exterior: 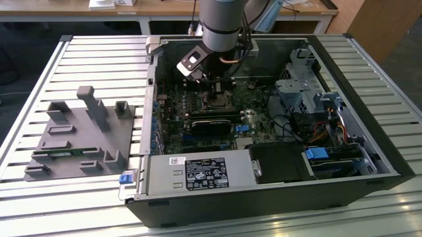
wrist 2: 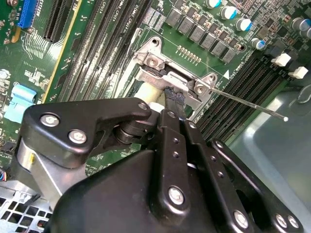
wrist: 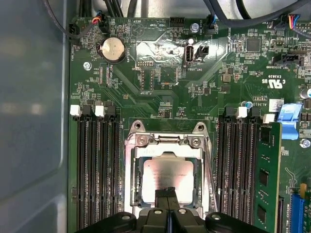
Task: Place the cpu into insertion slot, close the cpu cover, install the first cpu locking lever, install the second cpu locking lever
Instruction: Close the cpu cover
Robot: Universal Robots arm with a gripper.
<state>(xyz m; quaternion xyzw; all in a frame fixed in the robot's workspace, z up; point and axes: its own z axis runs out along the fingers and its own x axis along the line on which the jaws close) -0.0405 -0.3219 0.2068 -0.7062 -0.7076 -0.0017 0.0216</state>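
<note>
cpu (wrist: 167, 174) in insertion slot (wrist: 128, 180) (cpu cover (wrist: 165, 151) down), gripper (wrist: 167, 192) pinched closed

In the exterior view there is one bench (exterior: 99, 207), one open computer case (exterior: 264, 210), one grey holder block (exterior: 72, 143) and one arm (exterior: 224, 24). In the first wrist view there is one hand (wrist: 166, 194), one chip (wrist: 165, 175), one cover frame (wrist: 130, 179), one coin battery (wrist: 112, 49), one memory stick (wrist: 266, 179), and eight long memory slots (wrist: 92, 184) in two banks of four.
</note>
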